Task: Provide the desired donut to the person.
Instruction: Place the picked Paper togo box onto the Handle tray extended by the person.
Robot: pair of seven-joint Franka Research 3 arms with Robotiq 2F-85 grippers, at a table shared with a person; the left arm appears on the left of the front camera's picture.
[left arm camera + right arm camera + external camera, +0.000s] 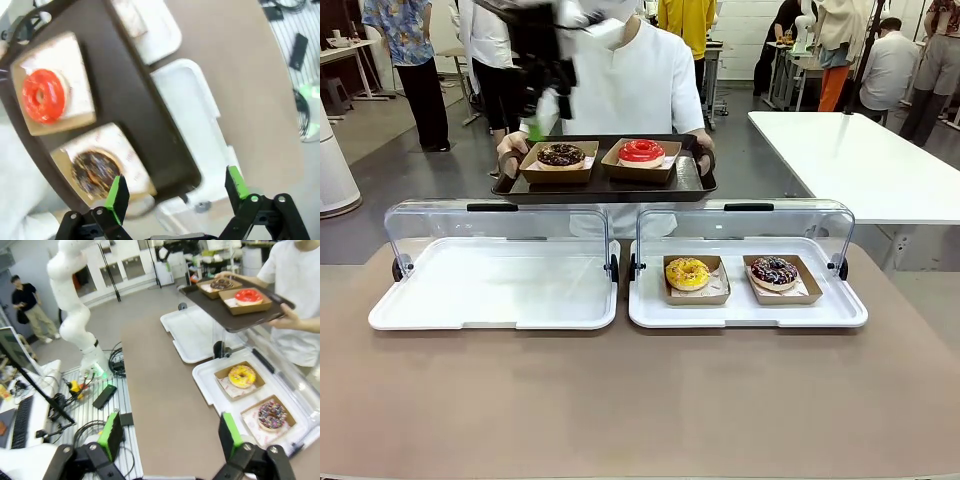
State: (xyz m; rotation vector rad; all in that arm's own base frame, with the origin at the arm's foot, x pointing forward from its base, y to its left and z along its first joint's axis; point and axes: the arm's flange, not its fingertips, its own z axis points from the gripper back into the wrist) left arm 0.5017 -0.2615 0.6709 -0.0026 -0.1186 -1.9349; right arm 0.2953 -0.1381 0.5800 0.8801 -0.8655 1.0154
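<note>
1. The left white display case (490, 290) sits on the brown tabletop (640, 400), its clear lid (495, 225) raised; it holds no donuts.
2. The right white display case (748, 300), lid also raised, holds two brown paper trays: a yellow-glazed donut (687, 273) on the left and a chocolate donut with coloured sprinkles (774, 271) on the right.
3. Behind the cases, the person (640, 70) in the white top holds a dark serving tray (605, 185) with both hands above the far edge of the tabletop.
4. That serving tray carries two paper trays: a chocolate-frosted donut (561, 155) on the left and a red-glazed donut (641, 151) on the right.
5. Count: two display cases, one serving tray, four paper trays, four donuts.
6. The left end effector (177, 192) hangs above the serving tray's left end, over the chocolate-frosted donut; its green-padded fingers stand wide apart, holding nothing.
7. The right end effector (170, 432) is off the tabletop's near side, fingers spread and empty, looking across at both cases and the serving tray.
</note>
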